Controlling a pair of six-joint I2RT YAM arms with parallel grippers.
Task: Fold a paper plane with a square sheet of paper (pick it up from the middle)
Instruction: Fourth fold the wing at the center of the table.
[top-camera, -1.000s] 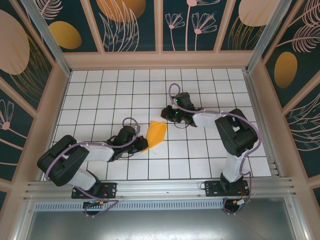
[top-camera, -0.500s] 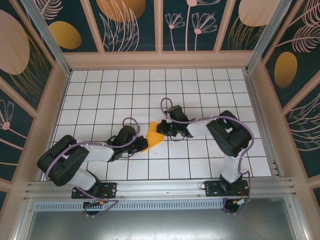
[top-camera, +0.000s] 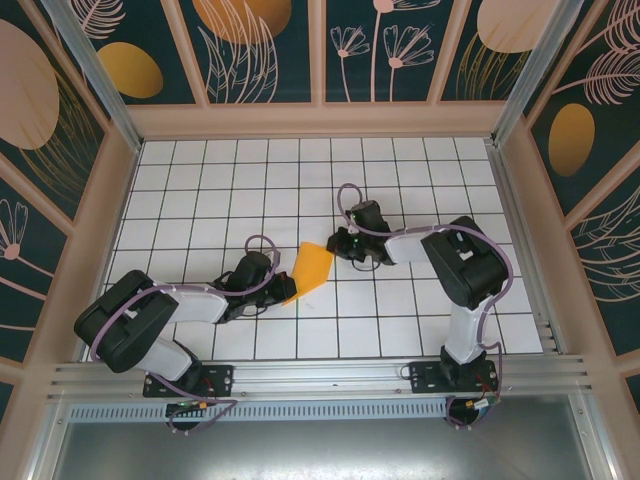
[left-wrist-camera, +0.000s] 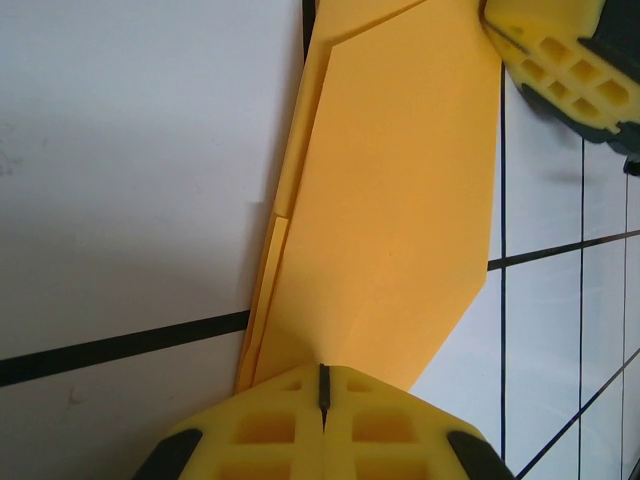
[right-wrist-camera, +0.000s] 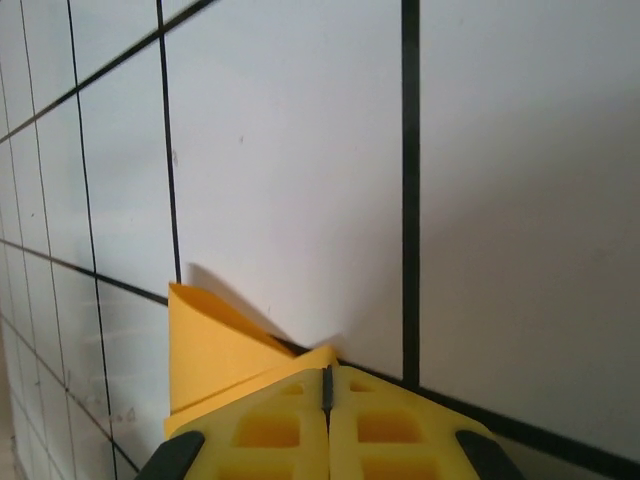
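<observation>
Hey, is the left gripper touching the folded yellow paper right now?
Touching. In the left wrist view, the shut left gripper has its tips right on the near end of the folded paper, with no table showing between them.

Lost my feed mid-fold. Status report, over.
Left gripper shut on the paper, near end. Right gripper shut on its far corner. Fold partly done; nothing in the way.
</observation>
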